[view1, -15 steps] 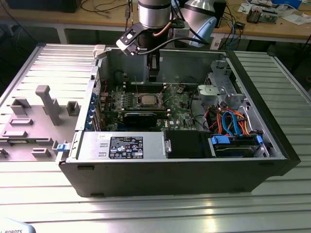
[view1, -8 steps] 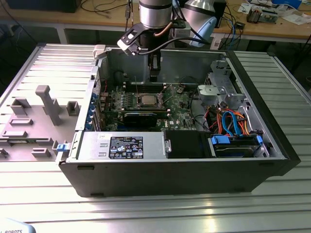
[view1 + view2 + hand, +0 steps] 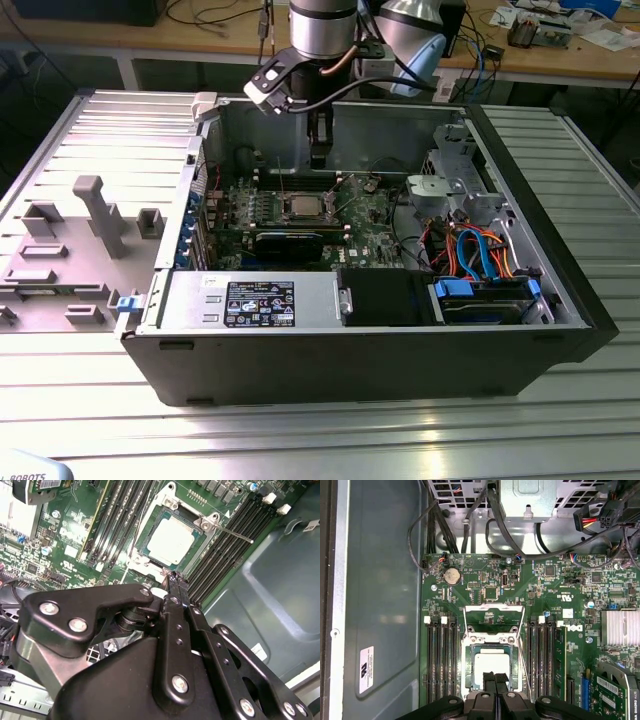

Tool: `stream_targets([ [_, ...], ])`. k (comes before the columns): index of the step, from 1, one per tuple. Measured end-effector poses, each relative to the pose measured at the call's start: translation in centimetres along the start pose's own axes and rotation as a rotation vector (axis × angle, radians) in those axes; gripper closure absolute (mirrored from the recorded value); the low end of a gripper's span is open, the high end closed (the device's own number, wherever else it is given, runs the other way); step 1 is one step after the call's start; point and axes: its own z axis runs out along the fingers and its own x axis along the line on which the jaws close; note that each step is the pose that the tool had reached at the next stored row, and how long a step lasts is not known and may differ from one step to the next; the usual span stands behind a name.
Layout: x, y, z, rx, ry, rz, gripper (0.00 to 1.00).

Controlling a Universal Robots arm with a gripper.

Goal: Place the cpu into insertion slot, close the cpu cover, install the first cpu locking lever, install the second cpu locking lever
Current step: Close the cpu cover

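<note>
First wrist view: my hand (image 3: 495, 676), closed and holding nothing, hovers just over the near edge of the cpu (image 3: 492, 661), which lies flat in its insertion slot (image 3: 469, 670). Just beyond it, the cpu cover (image 3: 493, 607) stands swung open, not yet lowered.

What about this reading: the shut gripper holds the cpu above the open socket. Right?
Not quite. The gripper is shut but holds nothing; the cpu already lies in the open socket beneath it, as the first wrist view shows.
</note>
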Motion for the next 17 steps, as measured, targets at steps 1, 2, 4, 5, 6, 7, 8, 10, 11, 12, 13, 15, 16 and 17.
stream_targets([
  [1,0.0,0.03,0.0,0.0001,0.0,0.0,0.88],
  [2,0.0,0.05,0.0,0.0,0.0,0.0,0.88],
  [4,0.0,0.14,0.01,0.0,0.0,0.0,0.88],
  [5,0.0,0.17,0.01,0.0,0.0,0.0,0.88],
  [6,0.0,0.22,0.01,0.0001,0.0,0.0,0.88],
  [7,0.0,0.25,0.01,0.0001,0.0,0.0,0.88],
  [8,0.0,0.27,0.01,0.0,0.0,0.0,0.88],
  [10,0.0,0.28,0.01,0.0,0.0,0.0,0.88],
  [11,0.0,0.28,0.01,0.0,0.0,0.0,0.88],
  [12,0.0,0.29,0.01,0.0,0.0,0.0,0.88],
  [13,0.0,0.3,0.01,0.0,0.0,0.0,0.88],
  [15,0.0,0.3,0.01,0.0001,0.0,0.0,0.88],
  [16,0.0,0.32,0.01,0.0,0.0,0.0,0.88],
  [17,0.0,0.33,0.01,0.0,0.0,0.0,0.88],
])
